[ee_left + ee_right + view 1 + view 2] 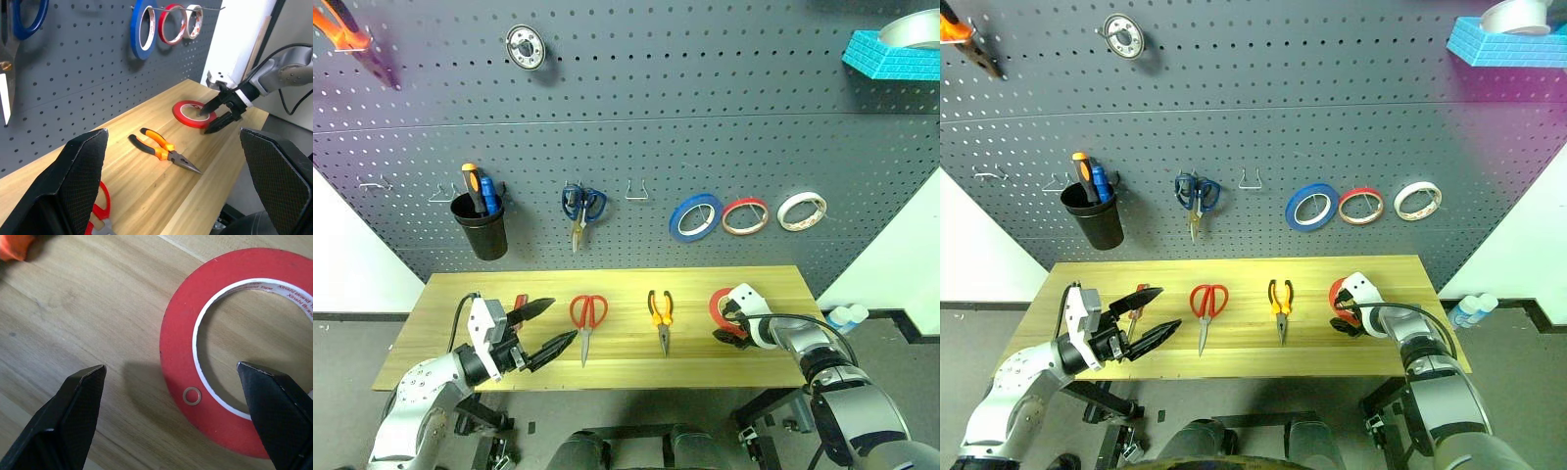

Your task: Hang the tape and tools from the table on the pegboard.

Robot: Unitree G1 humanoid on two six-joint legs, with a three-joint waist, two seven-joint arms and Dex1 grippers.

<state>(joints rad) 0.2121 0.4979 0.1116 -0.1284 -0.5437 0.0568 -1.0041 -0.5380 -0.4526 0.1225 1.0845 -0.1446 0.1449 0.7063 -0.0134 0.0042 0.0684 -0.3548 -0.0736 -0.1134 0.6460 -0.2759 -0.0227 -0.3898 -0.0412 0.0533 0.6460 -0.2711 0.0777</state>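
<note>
**Right claw poised over the tape roll, first pick not yet made**

At the right end of the table, seen from the head camera, the red-orange tape lies flat near the back edge, and the right gripper hangs over it with jaws spread wide, holding nothing. Along the same worktop toward the left lie the pliers, the red-handled scissors and, near the left end, the red-handled screwdriver, half hidden behind the left gripper, which is also wide open and empty above the table. Nothing of the task hangs on the pegboard yet; a blue roll, another red roll and a white roll already sit on its hooks.

The left wrist view gives the side angle the head camera lacks: the right gripper's tips stand just above the roll's rim, seemingly apart from it.

The right wrist view alone shows the alignment: one finger stands over bare wood outside the ring, the other over its hollow core, so the jaws straddle the band.

My reading is that the grasp of the tape is in hand; next comes a short descent, then closing squarely across the band.
</note>
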